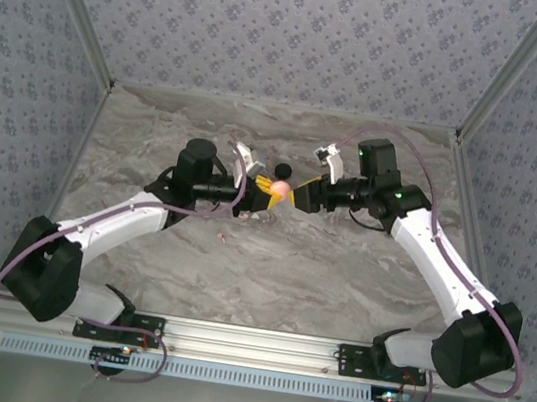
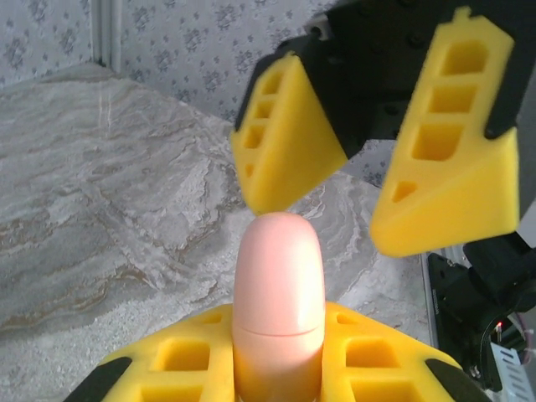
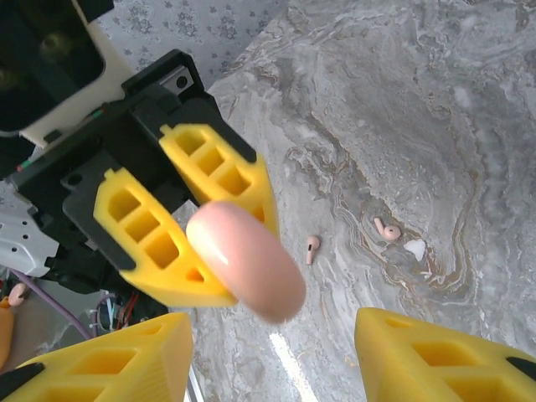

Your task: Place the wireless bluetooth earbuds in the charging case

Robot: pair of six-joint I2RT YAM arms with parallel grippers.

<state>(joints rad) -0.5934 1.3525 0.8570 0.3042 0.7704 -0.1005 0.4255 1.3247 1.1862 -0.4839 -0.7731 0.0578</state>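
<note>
Your left pincer [image 2: 278,352] is pinching the pale pink charging case [image 2: 278,276] between its yellow fingers. The case's rounded end sticks out past the tips and its lid seam is closed. Your right pincer [image 3: 276,352] faces it nose to nose with its fingers spread, one on either side of that rounded end; you cannot tell whether a tip brushes it. They meet above the middle of the marble table [image 1: 266,282], well apart from the papered walls [image 1: 274,30] and the metal rail [image 1: 258,339] at the near edge, with bare surface all round. Two pale pink earbuds [image 3: 312,249] lie loose on the table, near each other but apart, a small white bit [image 3: 414,249] just beside the farther one. A black round thing [image 1: 283,172] sits just behind the pincers. Both arms reach in with elbows out, forearms angled toward each other.
</note>
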